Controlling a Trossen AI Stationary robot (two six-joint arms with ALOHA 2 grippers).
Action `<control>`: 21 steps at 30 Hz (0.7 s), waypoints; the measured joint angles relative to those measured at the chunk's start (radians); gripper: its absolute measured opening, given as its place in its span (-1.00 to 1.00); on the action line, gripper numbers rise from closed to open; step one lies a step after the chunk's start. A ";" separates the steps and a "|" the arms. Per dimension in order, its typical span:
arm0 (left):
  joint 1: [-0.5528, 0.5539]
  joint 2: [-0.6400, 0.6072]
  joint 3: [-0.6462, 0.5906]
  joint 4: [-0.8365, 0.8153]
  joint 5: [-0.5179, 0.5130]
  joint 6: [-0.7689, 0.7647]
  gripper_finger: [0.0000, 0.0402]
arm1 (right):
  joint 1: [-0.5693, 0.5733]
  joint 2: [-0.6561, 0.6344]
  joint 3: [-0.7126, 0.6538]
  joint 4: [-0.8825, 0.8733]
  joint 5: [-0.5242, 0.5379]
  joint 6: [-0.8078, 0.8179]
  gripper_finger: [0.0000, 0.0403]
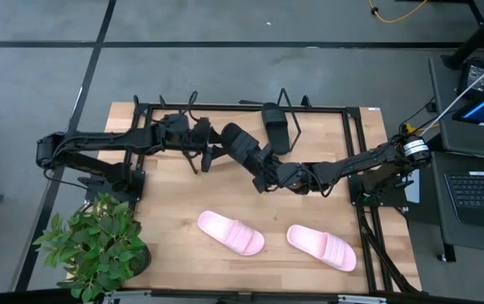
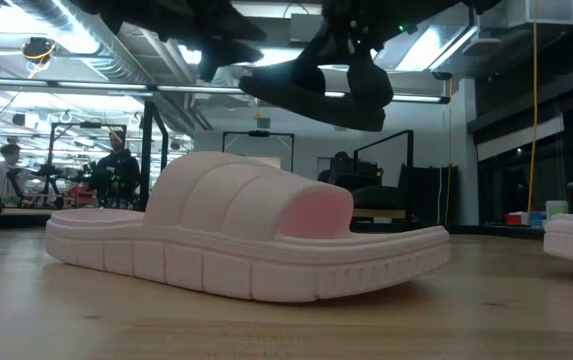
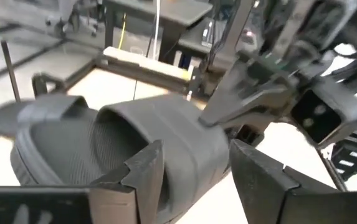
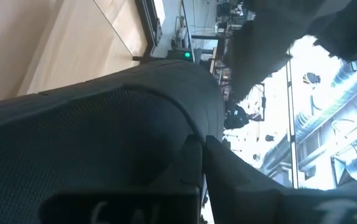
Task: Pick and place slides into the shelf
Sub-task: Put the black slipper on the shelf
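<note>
One black slide (image 1: 240, 145) hangs in the air above the table's middle, also seen overhead in the low view (image 2: 316, 88). My right gripper (image 1: 269, 176) is shut on it. My left gripper (image 3: 194, 177) is open at the slide's other end, one finger on each side of the strap (image 3: 178, 137); I cannot tell whether they touch. The second black slide (image 1: 275, 127) lies on the shelf (image 3: 147, 62) at the far edge. Two pink slides (image 1: 231, 232) (image 1: 321, 247) rest sole-down on the near half of the table. My right gripper holds the black slide at its end towards the table's near right, pinching the sole's edge (image 4: 187, 146) between its two fingers. It comes in roughly level from the right. The slide is lifted clear of the table and tilted.
A potted plant (image 1: 98, 245) stands at the near left corner. A black metal frame (image 1: 351, 152) runs along the table's far and right sides. A laptop (image 1: 482, 190) sits beyond the right edge. People work in the room behind (image 2: 116, 165).
</note>
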 joint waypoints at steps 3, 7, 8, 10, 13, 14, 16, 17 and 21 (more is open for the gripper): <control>0.000 -0.045 0.000 -0.012 -0.002 0.078 -0.15 | 0.000 0.000 0.000 0.001 0.000 -0.001 -0.97; 0.000 -0.118 0.000 -0.019 -0.003 0.116 -0.25 | -0.002 0.000 0.000 0.005 0.020 0.001 -0.97; 0.000 -0.129 0.000 -0.028 -0.003 0.117 -0.29 | -0.005 0.000 0.000 0.005 0.030 0.003 -0.97; -0.001 -0.143 0.000 -0.047 -0.003 0.117 -0.37 | -0.015 0.000 0.000 0.007 0.042 0.004 -0.97; -0.015 -0.147 0.000 -0.101 -0.005 0.118 -0.52 | -0.035 0.000 0.000 0.028 0.045 0.004 -0.97; -0.024 -0.146 0.000 -0.122 -0.005 0.118 -0.58 | -0.043 0.000 0.000 0.040 0.045 0.004 -0.97; -0.045 -0.145 0.000 -0.133 -0.004 0.140 -0.68 | -0.060 0.000 0.000 0.055 0.045 0.003 -0.97; -0.058 -0.146 0.000 -0.130 -0.004 0.176 -0.73 | -0.068 0.000 0.000 0.061 0.045 0.003 -0.97; -0.117 -0.157 0.000 -0.132 0.042 0.330 -0.92 | -0.094 0.000 0.000 0.064 0.047 0.007 -0.97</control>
